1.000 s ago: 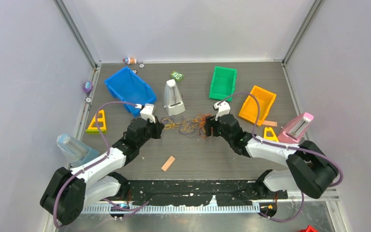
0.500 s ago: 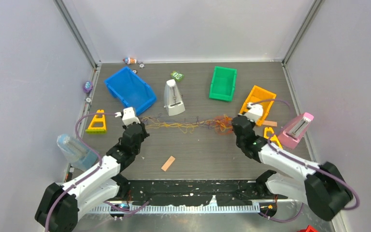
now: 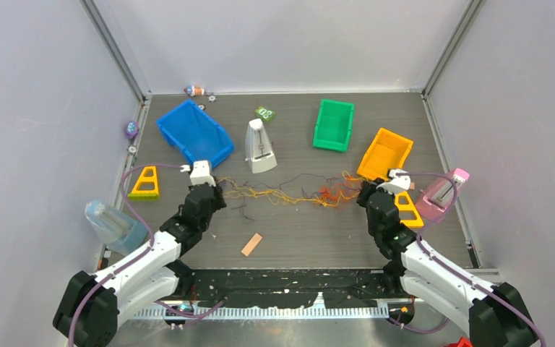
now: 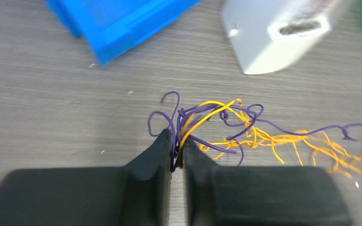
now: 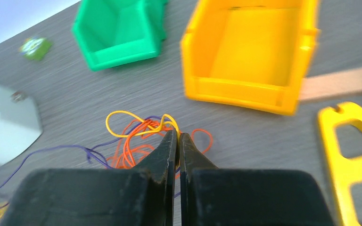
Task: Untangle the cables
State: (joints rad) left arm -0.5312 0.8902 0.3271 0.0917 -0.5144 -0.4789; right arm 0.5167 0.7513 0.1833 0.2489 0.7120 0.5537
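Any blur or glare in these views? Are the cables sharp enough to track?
Top external: sharp, evenly lit, no glare; the cables read as thin strands. Left wrist: blue bin and grey metronome are smeared, but the cables at the left tool are fairly crisp. Right wrist: yellow bin edges are smeared, and the right tool tips are sharp.

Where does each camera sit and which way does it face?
Top external: high behind the robot, looking down at the table; left gripper and right gripper show.
Left wrist: on that arm, facing the blue bin; left gripper opens around the cables.
Right wrist: on that arm, facing green bin and yellow bin; right gripper clamps cables.
Shared: both wrist views show the metronome.
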